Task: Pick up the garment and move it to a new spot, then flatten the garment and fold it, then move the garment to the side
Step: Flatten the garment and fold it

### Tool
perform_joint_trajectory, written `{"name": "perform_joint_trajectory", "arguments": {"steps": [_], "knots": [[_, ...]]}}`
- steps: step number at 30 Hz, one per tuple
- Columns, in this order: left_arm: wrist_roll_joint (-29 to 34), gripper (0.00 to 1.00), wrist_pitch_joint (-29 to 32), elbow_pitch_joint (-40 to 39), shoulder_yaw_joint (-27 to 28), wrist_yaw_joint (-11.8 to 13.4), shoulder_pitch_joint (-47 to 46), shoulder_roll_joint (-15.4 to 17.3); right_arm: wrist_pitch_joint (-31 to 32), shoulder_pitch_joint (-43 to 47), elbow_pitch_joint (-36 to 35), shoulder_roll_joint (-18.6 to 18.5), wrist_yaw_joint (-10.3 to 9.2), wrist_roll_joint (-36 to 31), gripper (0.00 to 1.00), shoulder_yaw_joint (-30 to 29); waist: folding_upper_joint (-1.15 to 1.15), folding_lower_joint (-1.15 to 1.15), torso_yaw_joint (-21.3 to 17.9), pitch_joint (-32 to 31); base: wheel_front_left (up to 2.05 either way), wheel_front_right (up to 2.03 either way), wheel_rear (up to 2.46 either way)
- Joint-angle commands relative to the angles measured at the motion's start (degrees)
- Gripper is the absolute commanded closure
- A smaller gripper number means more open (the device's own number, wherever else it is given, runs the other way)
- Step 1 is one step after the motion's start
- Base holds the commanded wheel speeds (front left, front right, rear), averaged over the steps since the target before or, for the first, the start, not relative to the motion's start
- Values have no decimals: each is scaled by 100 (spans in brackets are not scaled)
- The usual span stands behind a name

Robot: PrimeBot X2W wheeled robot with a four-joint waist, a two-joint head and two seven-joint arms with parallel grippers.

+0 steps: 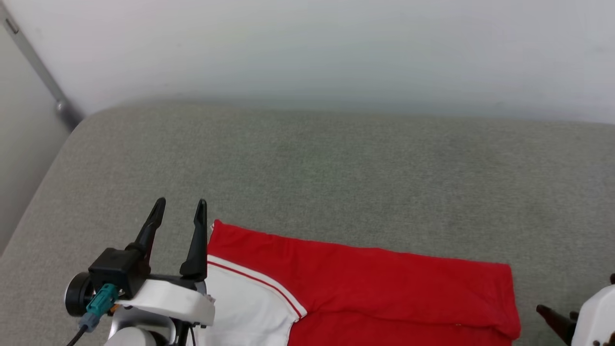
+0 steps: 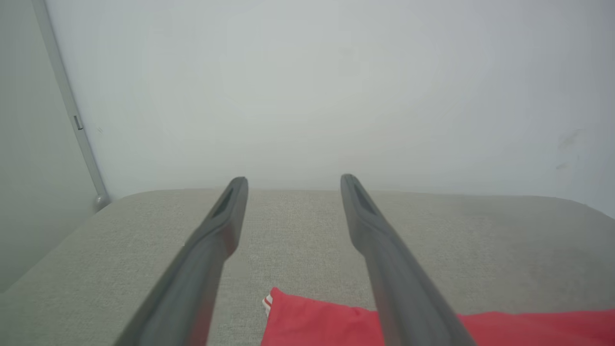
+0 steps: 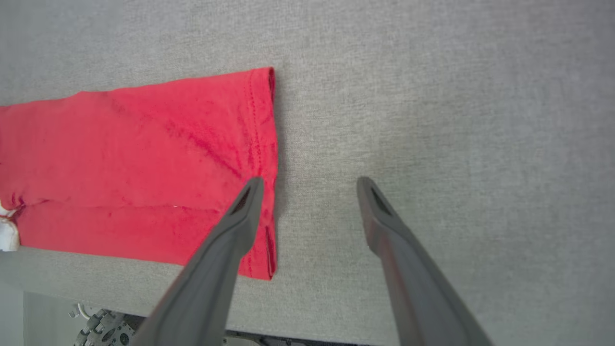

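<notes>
Lying folded as a long band at 6 o'clock on grey fabric surface [image 1: 336, 182]: garment [image 1: 365, 283] | left claw [image 1: 181, 202] apart, empty, 9 o'clock end | right claw [image 3: 310, 181] apart, empty, 3 o'clock hem | seemingly flanking both ends for next handling.

Garment [image 1: 365, 283]: near part cut off by head view's bottom edge; part of its left edge is covered by my left gripper [image 1: 181, 203]. Right of garment, my right gripper [image 3: 311, 181] is edge-cut in head view; one finger [image 1: 552, 316] shows.

left tool [image 1: 181, 203]: fingers spread, empty | right tool [image 3: 311, 181]: fingers spread, empty
</notes>
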Motion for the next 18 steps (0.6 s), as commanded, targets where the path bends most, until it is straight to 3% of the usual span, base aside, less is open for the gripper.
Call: {"name": "perform_joint_trajectory", "arguments": {"steps": [1,14,15,17,18], "knots": [[145,0,-53,-11,-12,-9,-136,-71,16,-88,150,54,-3,-46,0,9,0,0,162,179,0,0,0],[517,0,-94,127,120,-316,-348,-468,177,-278,1454,340,-2,137,0,464,0,0,497,608,0,0,0],[546,0,-95,127,151,-342,-339,-477,217,-272,1524,386,-2,189,27,518,0,0,494,614,0,0,0],[587,0,-96,151,176,-376,-306,-511,216,-300,1580,403,6,266,100,618,0,0,484,613,0,0,0],[609,0,-96,155,192,-397,-289,-530,203,-326,1584,396,6,304,100,652,0,0,472,604,0,0,0]]}}
